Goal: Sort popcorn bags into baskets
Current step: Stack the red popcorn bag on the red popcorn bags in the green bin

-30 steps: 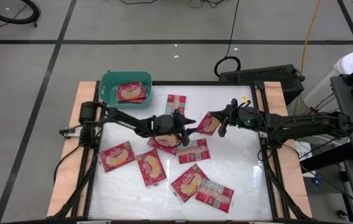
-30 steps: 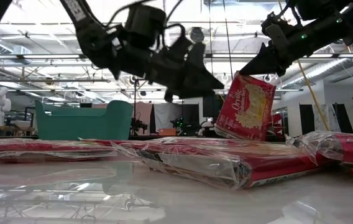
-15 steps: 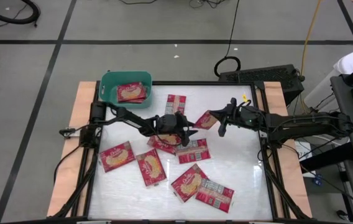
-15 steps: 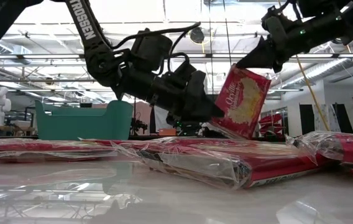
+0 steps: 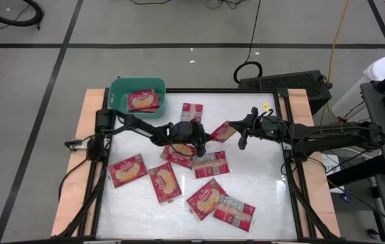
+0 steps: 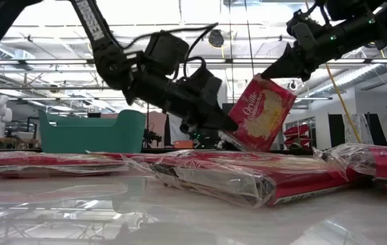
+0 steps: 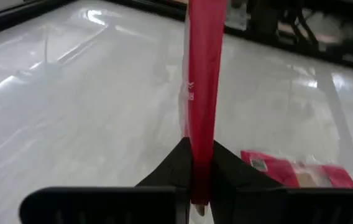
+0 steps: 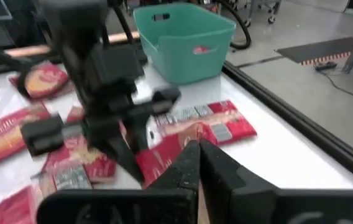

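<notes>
One red popcorn bag hangs tilted between my two grippers near the table's middle, above other bags. My left gripper is shut on its lower left side, and my right gripper is shut on its upper right side. The teal basket stands at the far left corner with at least two bags lying inside it. Several more bags, such as one at the near left, lie flat on the white table top. My left gripper pinches the bag's lower edge between its two fingers, reaching in from the table's left and slanting down. The bag stands edge-on between the fingers. My right gripper pinches the bag's top corner between its two fingers, coming from the table's right and slanting down. The bag hangs tilted below it, above the bags on the table.
Loose bags lie under and near the held one, at the far middle and toward the near edge. The table has a dark raised frame. Bare table top shows at the right.
My left gripper has moved down and toward the table's right to the held bag, and its open fingers have shut on the bag's lower edge. My right gripper has kept its hold, and the bag has tipped a little.
</notes>
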